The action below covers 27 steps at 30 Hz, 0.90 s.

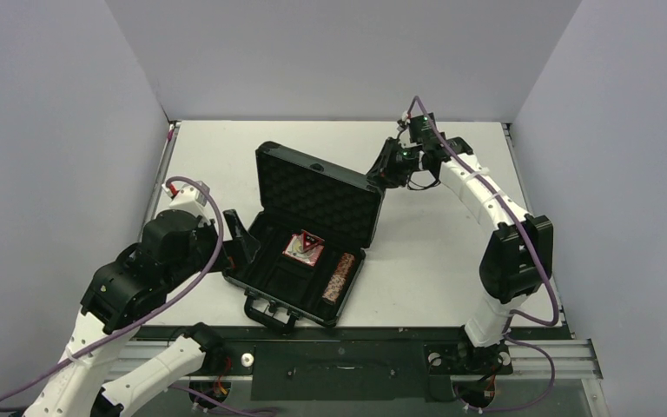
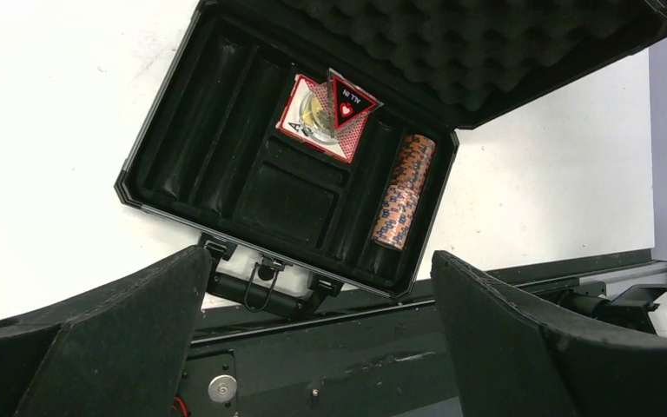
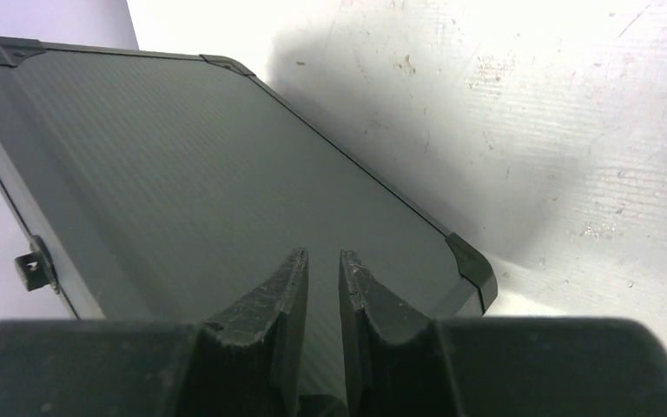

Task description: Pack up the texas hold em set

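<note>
The black case lies open mid-table, its foam-lined lid raised and leaning back. In its tray lies a pink card box with a small red-black triangle on top. One reddish-brown chip roll fills a slot to the right. My left gripper hangs open at the case's left side, holding nothing; its view looks down into the tray, card box and chip roll. My right gripper is shut behind the lid, its tips at the lid's ribbed outer face.
The case's handle and latches face the near table edge, just above the black mounting rail. White tabletop stretches to the right of the case. Grey walls close in the left, back and right sides.
</note>
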Each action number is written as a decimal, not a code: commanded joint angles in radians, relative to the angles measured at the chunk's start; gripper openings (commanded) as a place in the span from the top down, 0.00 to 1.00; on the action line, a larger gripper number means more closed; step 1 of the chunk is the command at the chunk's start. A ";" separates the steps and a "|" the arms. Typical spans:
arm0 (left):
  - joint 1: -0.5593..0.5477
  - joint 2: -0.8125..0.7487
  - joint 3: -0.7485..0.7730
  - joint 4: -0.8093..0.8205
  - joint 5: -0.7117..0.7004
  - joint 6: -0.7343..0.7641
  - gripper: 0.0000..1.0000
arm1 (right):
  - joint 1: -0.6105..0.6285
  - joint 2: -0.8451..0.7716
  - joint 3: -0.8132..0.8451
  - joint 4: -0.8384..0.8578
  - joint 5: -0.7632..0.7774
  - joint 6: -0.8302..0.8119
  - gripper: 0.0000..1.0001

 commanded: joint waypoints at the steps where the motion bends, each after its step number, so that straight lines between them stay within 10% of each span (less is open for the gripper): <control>1: 0.003 -0.014 -0.037 0.076 0.022 -0.034 0.01 | 0.029 -0.058 -0.029 0.007 0.002 0.005 0.84; 27: 0.003 -0.020 -0.024 0.106 0.017 -0.109 0.00 | 0.097 -0.125 -0.086 0.022 0.012 0.032 0.84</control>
